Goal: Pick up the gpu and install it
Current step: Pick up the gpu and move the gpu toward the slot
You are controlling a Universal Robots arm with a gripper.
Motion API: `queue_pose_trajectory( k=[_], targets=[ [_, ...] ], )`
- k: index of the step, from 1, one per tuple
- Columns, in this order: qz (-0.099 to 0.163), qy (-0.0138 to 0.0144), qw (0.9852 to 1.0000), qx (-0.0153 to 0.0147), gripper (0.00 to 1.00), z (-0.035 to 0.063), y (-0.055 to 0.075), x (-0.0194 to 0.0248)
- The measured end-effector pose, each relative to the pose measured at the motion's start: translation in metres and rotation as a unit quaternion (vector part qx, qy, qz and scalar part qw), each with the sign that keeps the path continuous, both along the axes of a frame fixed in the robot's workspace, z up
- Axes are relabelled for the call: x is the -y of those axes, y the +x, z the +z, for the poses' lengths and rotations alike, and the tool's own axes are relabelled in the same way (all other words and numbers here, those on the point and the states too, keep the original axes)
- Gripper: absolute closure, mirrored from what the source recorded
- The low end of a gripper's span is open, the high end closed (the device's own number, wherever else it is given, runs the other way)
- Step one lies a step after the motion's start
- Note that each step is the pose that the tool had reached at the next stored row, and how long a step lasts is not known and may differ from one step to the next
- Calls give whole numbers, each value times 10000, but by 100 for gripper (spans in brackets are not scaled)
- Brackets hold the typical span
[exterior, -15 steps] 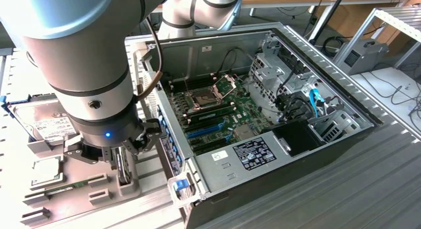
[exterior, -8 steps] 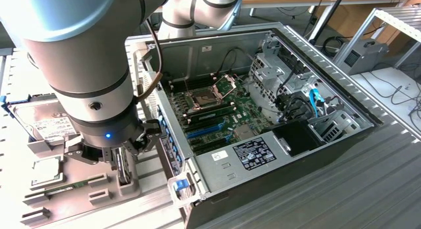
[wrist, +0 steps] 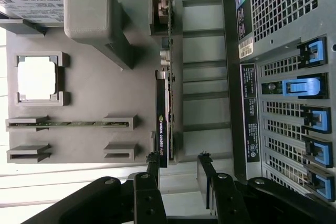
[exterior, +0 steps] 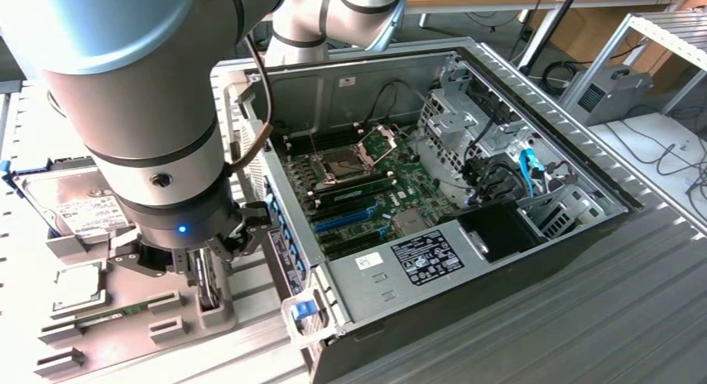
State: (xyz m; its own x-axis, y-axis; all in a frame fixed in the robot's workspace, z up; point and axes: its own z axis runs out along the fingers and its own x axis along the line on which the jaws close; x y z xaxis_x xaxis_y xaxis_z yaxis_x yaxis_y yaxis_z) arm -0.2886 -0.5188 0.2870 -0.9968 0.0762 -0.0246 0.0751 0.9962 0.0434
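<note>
Gpu [wrist: 164, 114]: thin card with a black labelled edge, standing on edge in grey holder [wrist: 94, 93]. Gripper [wrist: 178, 160]: jaws wide, empty, poised over the card.

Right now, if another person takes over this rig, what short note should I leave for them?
The gripper is open and holds nothing; it is poised over the gpu, one finger on each side of the card's end.
The gpu stands on edge in the gray holder, beside the computer case.
Done: gripper lined up on the gpu.
Left: gpu not yet gripped or lifted, and not on the motherboard.
</note>
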Motion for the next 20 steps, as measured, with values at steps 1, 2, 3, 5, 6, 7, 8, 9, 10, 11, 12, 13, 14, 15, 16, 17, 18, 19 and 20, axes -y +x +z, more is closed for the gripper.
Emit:
queue_pose_trajectory(
  k=[1,2,3,5,6,7,8,9,10,11,12,13,14,15,16,17,18,19,20],
  targets=[
    [0,0,10000,0,58,-4,0,0],
    [0,0,10000,0,58,-7,0,0],
    [0,0,10000,0,58,-9,0,0],
    [0,0,10000,0,58,-15,0,0],
    [0,0,10000,0,58,-17,0,0],
    [0,0,10000,0,58,-20,0,0],
    [0,0,10000,0,58,-23,0,0],
    [0,0,10000,0,58,-25,0,0],
    [0,0,10000,0,58,-27,0,0],
    [0,0,10000,0,58,-30,0,0],
    [0,0,10000,0,58,-32,0,0],
    [0,0,10000,0,58,-35,0,0],
    [0,0,10000,0,58,-37,0,0],
    [0,0,10000,0,58,-40,0,0],
    [0,0,10000,0,58,-42,0,0],
    [0,0,10000,0,58,-45,0,0],
    [0,0,10000,0,58,-47,0,0],
    [0,0,10000,0,58,-49,0,0],
    [0,0,10000,0,58,-51,0,0]
  ],
)
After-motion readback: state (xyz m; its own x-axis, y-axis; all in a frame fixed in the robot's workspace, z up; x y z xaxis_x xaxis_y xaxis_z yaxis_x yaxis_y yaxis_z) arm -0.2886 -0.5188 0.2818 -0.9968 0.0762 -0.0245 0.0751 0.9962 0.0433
